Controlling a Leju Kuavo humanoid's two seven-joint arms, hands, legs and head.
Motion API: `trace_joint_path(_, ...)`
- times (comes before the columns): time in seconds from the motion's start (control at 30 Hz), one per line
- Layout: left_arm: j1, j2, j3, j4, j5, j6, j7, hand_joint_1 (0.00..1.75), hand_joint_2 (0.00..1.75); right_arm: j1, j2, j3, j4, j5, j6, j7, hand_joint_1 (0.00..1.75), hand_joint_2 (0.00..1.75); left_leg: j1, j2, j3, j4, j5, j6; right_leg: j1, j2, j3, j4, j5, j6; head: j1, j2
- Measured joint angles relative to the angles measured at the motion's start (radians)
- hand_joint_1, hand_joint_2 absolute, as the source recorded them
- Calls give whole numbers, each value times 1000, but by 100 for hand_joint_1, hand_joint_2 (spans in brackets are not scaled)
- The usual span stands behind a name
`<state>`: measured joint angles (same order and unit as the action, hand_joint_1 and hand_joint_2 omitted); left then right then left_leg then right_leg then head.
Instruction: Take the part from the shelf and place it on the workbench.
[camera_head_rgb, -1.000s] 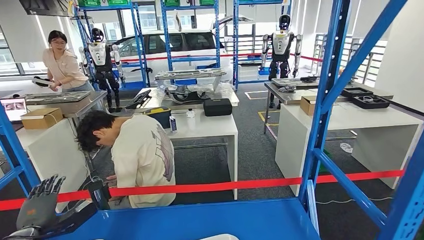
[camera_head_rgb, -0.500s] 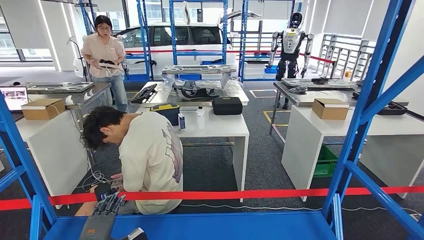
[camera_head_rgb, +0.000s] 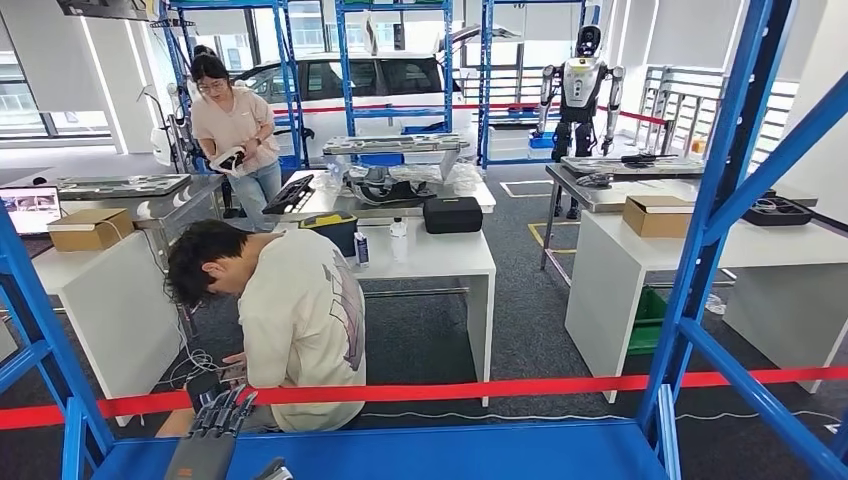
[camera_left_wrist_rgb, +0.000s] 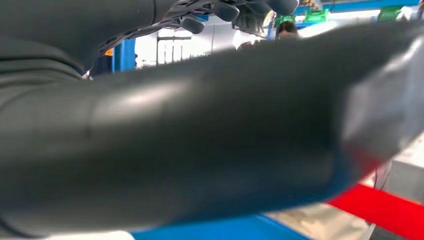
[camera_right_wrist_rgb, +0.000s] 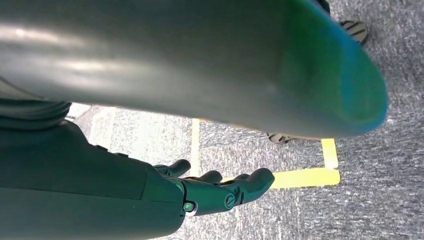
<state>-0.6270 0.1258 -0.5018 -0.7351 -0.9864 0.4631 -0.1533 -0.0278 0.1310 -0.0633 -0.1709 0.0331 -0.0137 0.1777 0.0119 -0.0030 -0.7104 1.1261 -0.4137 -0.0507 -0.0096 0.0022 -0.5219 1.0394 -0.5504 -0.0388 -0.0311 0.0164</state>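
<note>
**Left hand up at the shelf, the part out of sight**

Left hand (camera_head_rgb: 212, 435) sits at the front edge of the blue shelf (camera_head_rgb: 420, 452), fingers straight and apart, holding nothing. Right hand (camera_right_wrist_rgb: 220, 190) hangs low over grey carpet, fingers loosely extended, empty too. This looks like the reach step, grasp not yet made. I can't pick out the part on the shelf, so the next move calls for locating it first. A person (camera_head_rgb: 290, 320) crouches just beyond the red tape (camera_head_rgb: 500, 388).

Bright daylight — wrist views blurred
</note>
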Motion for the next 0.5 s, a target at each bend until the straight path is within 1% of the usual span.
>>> trace_joint_path(0.03, -1, 0, -2, -4, 0, 0, 0, 0, 0, -1, 0, 0, 0, 0, 0, 0, 0, 0, -1, 0, 31, -50, 8, 4, 0, 0, 1, 0, -4, 7, 0, 0)
trace_joint_path(0.07, -2, 0, -3, -6, 1, 0, -1, 0, 0, -1, 0, 0, 0, -1, 0, 0, 0, 0, -1, 0, 48, -78, 7, 8, 2, 0, 2, 0, -6, 10, 0, 0)
trace_joint_path(0.1, -2, -1, -6, -7, 1, 0, -2, 0, 0, -2, 0, 0, 0, -2, 1, 0, 0, 0, -3, 0, 54, -86, 2, 13, 4, 0, 1, 0, -7, 11, 1, 0)
trace_joint_path(0.13, -3, -2, -8, -8, 2, -1, -2, 0, 0, -2, 0, 0, 0, -4, 1, 0, 0, 0, -3, -1, 53, -89, 3, 17, 5, 0, 3, -3, -6, 9, 2, 0)
trace_joint_path(0.2, -6, -5, -12, -9, 2, -4, -2, 0, 0, -1, 0, 0, 0, -7, 1, -1, 0, 0, -4, -2, 53, -90, 2, 21, 5, -1, 8, -11, -5, 5, 2, 0)
trace_joint_path(0.3, -16, -14, -22, -9, 2, -10, -1, 0, 0, -3, 0, 0, 0, -11, 1, -3, 0, 0, -5, -3, 57, -90, -4, 31, 5, -3, 18, -24, -5, 9, 2, 0)
trace_joint_path(0.33, -19, -18, -25, -9, 2, -14, 0, 0, 0, -5, 0, 0, 0, -12, 1, -3, 0, 0, -5, -3, 58, -90, -5, 33, 5, -4, 20, -26, -5, 11, 2, 0)
trace_joint_path(0.37, -22, -21, -27, -9, 2, -18, 1, 0, 0, -5, 0, 0, 0, -12, 1, -3, 0, 0, -7, -3, 59, -90, -6, 35, 4, -3, 22, -30, -4, 16, 2, 0)
trace_joint_path(0.47, -35, -27, -32, -9, 2, -32, 7, 0, 0, -6, 1, 0, 0, -12, 1, -1, 0, 0, -13, -2, 60, -88, -10, 44, 0, -3, 26, -37, -2, 37, 2, 0)
trace_joint_path(0.5, -38, -28, -34, -9, 3, -34, 8, 0, 0, -6, 1, 0, 0, -12, 1, 0, 0, 0, -14, -2, 60, -88, -11, 46, -3, -3, 26, -37, -3, 42, 2, 0)
